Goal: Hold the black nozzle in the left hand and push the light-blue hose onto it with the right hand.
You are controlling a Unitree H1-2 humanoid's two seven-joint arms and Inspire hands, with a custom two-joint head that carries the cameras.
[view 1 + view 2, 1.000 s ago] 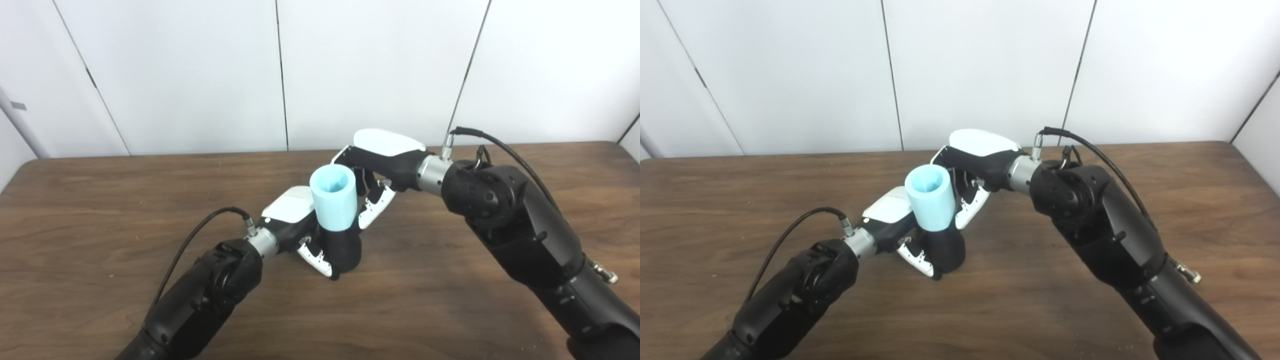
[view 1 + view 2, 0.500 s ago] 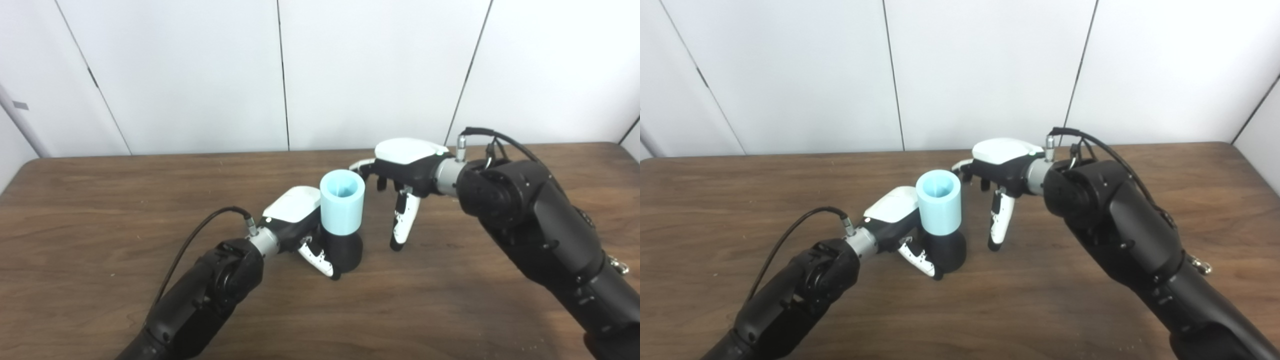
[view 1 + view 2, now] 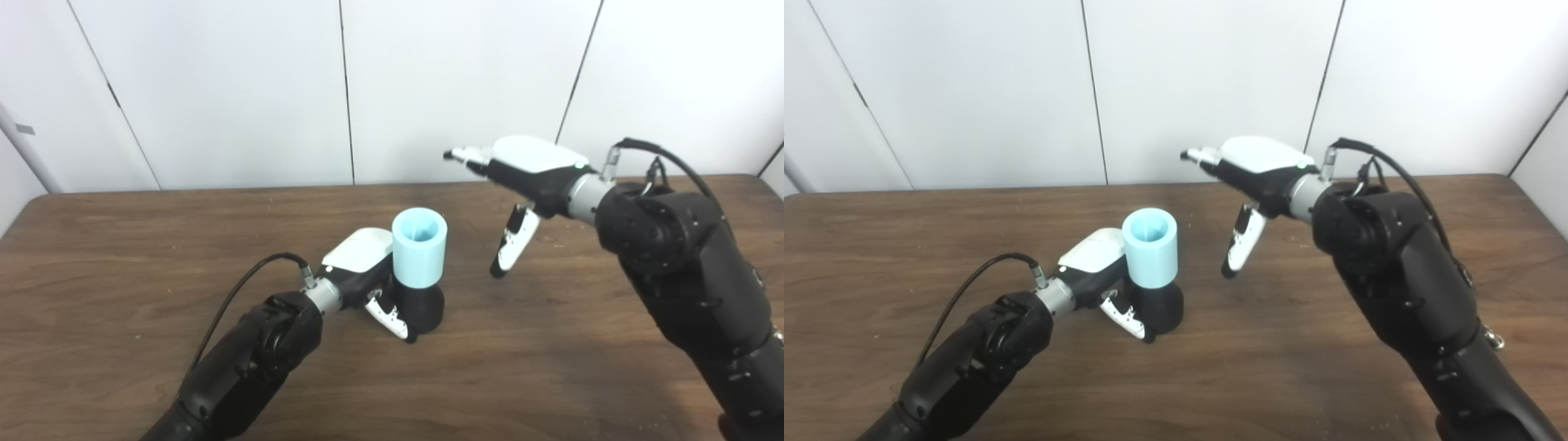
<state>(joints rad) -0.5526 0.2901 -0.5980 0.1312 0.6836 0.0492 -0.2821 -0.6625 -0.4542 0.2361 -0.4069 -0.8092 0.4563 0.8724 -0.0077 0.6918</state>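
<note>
Light-blue hose point(image 3: 419, 254) sits upright on the black nozzle point(image 3: 422, 309), on the table point(image 3: 122, 257); my left hand point(image 3: 367, 275) clamps the nozzle, right hand point(image 3: 520, 177) hovers apart, fingers spread. Loosen carelessly and I'd topple it.

Nothing readable anywhere here, honestly. No labels, brand marks or numbers that I can make out on the arms, the parts or the wall panels.
</note>
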